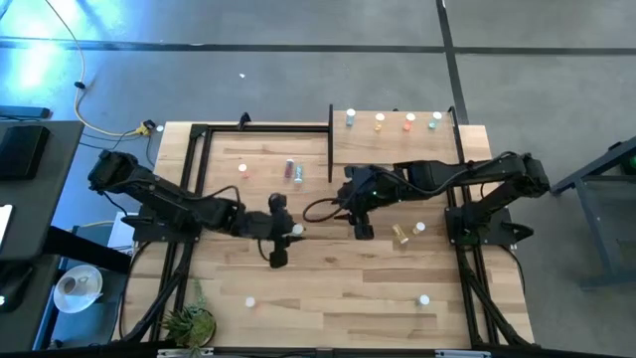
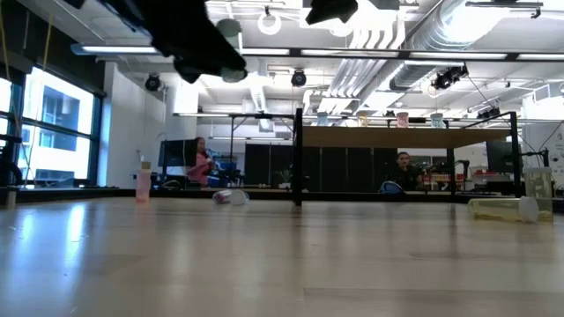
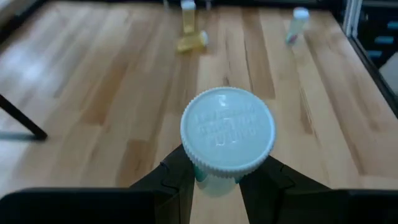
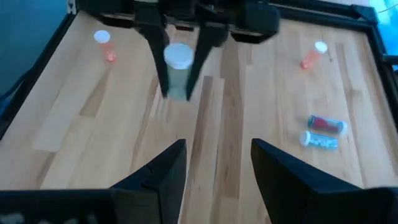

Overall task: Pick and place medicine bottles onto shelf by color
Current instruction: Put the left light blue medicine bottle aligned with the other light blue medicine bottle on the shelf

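My left gripper [image 1: 290, 232] is over the middle of the table, shut on a medicine bottle [image 3: 227, 129] with a white cap and a pale greenish body. It also shows in the right wrist view [image 4: 178, 70]. My right gripper [image 1: 351, 211] is open and empty just to its right, near the shelf's near edge. The shelf [image 1: 397, 147], a pale board with black uprights, stands at the far right. Several bottles [image 1: 380, 121] stand upright in a row along its far edge. Loose bottles lie on the table: a red and a blue one [image 1: 294, 170], and a yellow one [image 1: 401, 235]. My left gripper pinches the bottle's body just below the cap [image 3: 214, 179] between its two fingers [image 3: 177, 180]. The fingers come from the left, pointing right and somewhat down, one on each side. The bottle is upright, cap up, lifted clear of the table.
Single small bottles stand at the table's far left [image 1: 241, 168], near left [image 1: 251, 299] and near right [image 1: 424, 299], and one [image 1: 419, 228] stands by the yellow one. A black frame [image 1: 195, 149] edges the table. A plant [image 1: 189, 320] is at the near left corner.
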### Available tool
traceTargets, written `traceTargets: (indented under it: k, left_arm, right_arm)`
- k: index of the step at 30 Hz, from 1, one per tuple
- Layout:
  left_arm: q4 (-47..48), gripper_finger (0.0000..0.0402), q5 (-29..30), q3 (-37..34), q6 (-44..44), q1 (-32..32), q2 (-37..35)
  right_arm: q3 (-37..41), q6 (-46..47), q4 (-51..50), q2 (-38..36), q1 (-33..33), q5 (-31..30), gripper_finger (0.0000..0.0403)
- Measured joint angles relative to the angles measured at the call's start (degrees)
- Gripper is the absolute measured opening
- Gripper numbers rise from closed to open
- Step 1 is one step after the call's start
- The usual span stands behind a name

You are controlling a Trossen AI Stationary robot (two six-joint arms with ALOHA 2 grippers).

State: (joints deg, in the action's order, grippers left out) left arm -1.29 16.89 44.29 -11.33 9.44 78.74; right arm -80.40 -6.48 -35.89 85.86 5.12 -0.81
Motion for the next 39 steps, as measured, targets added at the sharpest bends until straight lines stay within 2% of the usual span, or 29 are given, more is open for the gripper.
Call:
traceTargets:
  k: [8, 15, 23, 33, 39]
  left_arm:
    - [-5.5, 0.0093, -1.6, 0.0, 3.3, -6.2, 0.0]
    - [-7.7, 0.0093, -2.3, 0.0, 4.7, -8.7, 0.0]
    - [-13.6, 0.0093, -4.4, 0.1, 7.2, -9.7, 1.9]
    - [-14.3, 0.0093, -4.3, 0.1, 8.1, -9.9, 2.2]
    - [-14.0, 0.0093, -4.2, 0.1, 8.6, -9.9, 2.2]
  right_arm:
    - [0.0, 0.1, 1.5, 0.0, 0.2, -0.5, 0.02]
    - [0.0, 0.0, 6.0, 0.0, 0.1, 0.4, 0.0209]
    - [0.0, -0.4, 9.2, 2.0, 0.1, 0.2, 0.0209]
    - [0.0, -0.5, 12.1, 6.7, 0.0, -4.8, 0.0209]
    - [0.0, -1.4, 15.5, 6.7, -0.1, -4.7, 0.0209]
